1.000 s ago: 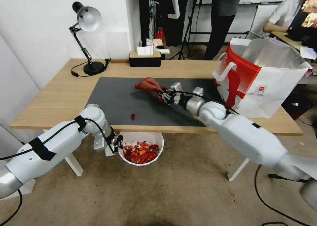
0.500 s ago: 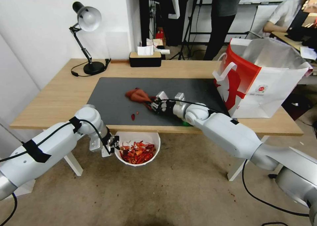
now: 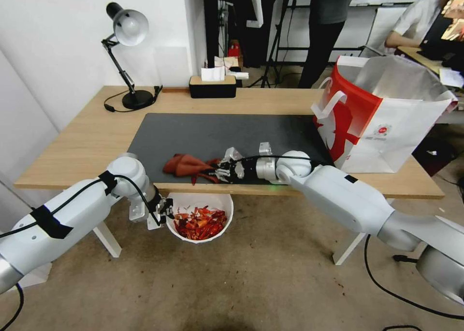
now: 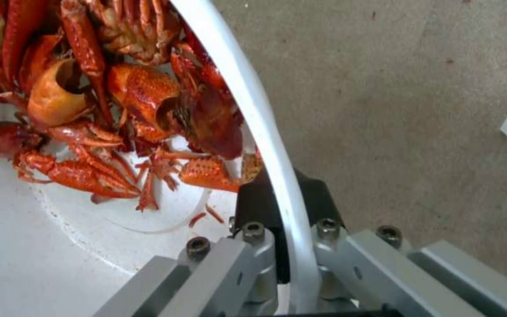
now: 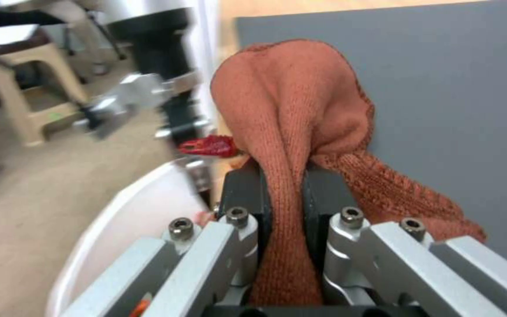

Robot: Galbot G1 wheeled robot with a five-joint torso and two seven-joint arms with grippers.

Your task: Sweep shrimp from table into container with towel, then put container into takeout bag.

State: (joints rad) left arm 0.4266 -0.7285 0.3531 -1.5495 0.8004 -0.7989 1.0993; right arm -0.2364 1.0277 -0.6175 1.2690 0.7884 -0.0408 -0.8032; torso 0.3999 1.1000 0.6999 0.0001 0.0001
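Nearest you, your left gripper point(image 3: 166, 208) is clamped on the rim of the bowl point(image 3: 227, 203), one finger inside the wall and one outside, holding it below the near edge of the table point(image 3: 87, 142), out over the floor. Most of the shrimp point(image 3: 200, 222) already lie heaped in that bowl. Just above and behind the bowl, at the table's near edge, your right gripper point(image 3: 218, 168) is closed on a fold of the towel point(image 3: 186, 164), which trails from the fingers toward your left arm, its long axis running along the edge rather than across it. One last red shrimp piece point(image 5: 211, 145) sits at the towel's leading side, right at the lip above the bowl. What matters for the sweep, as I judge it, is that the bowl lies straight toward you from the towel, so the push should come across the edge, not along it, and the bowl's rim should stay tucked under the lip. Farthest from the bowl, at the table's right end, the takeout bag point(image 3: 386, 113) stands open, nearer your right arm than your left.
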